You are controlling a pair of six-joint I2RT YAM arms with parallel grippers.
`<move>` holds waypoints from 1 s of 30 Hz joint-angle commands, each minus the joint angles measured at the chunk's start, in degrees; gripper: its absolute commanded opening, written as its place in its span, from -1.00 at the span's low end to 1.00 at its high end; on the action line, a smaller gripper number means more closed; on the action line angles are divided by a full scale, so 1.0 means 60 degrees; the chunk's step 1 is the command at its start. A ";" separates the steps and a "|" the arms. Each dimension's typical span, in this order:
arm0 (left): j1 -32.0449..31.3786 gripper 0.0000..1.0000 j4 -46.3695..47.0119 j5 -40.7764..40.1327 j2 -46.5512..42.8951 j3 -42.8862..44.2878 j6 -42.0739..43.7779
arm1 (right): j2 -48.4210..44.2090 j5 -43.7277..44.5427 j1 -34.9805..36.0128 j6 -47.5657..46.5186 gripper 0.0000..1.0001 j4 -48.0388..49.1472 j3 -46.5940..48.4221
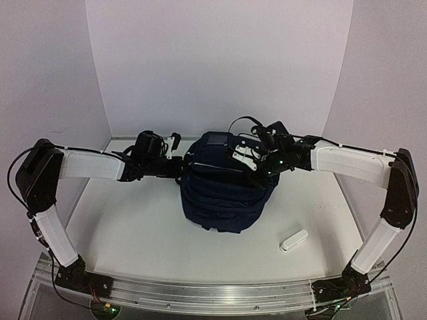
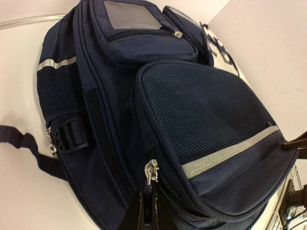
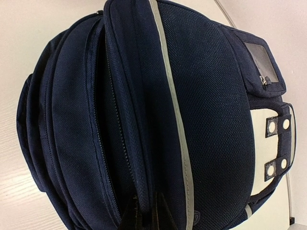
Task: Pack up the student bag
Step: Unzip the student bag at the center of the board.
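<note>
From above, the student bag (image 1: 223, 193) stands mid-table, a white item (image 1: 293, 241) lying outside it. Left wrist: my left gripper (image 2: 149, 201) pinches a zipper pull (image 2: 151, 171). Right wrist: my right gripper (image 3: 145, 206), pressed together, nips the bag's zip edge; I judge packing barely begun

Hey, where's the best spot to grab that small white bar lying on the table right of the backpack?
Pinch the white bar across its narrow middle, coming straight down: it lies flat and slanted, long sides free, apart from the student bag.
</note>
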 commanded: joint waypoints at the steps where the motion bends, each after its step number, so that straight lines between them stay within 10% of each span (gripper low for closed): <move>1: 0.1122 -1.00 0.1182 -0.0182 0.0462 0.0371 0.0110 | -0.0036 0.0029 -0.0309 0.0693 -1.00 -0.0587 0.0550; 11: 0.1369 -0.96 0.0126 0.0021 0.1208 0.1722 0.0126 | 0.1968 -0.0093 -0.0308 0.2245 -1.00 -0.0643 0.3004; 17: 0.1404 -0.17 -0.0057 -0.0012 0.0502 0.0981 -0.0095 | 0.2346 0.0093 -0.0517 0.3231 -0.96 -0.0653 0.3824; 26: 0.1297 0.76 -0.0294 0.0358 -0.2103 -0.0896 0.0117 | 0.0955 -0.1016 -0.0521 0.2371 0.26 -0.2075 0.2636; 30: 0.0796 0.88 -0.0982 0.0428 -0.2915 -0.1223 0.0563 | -0.0133 -0.1635 -0.0524 0.1522 0.56 -0.3422 0.1896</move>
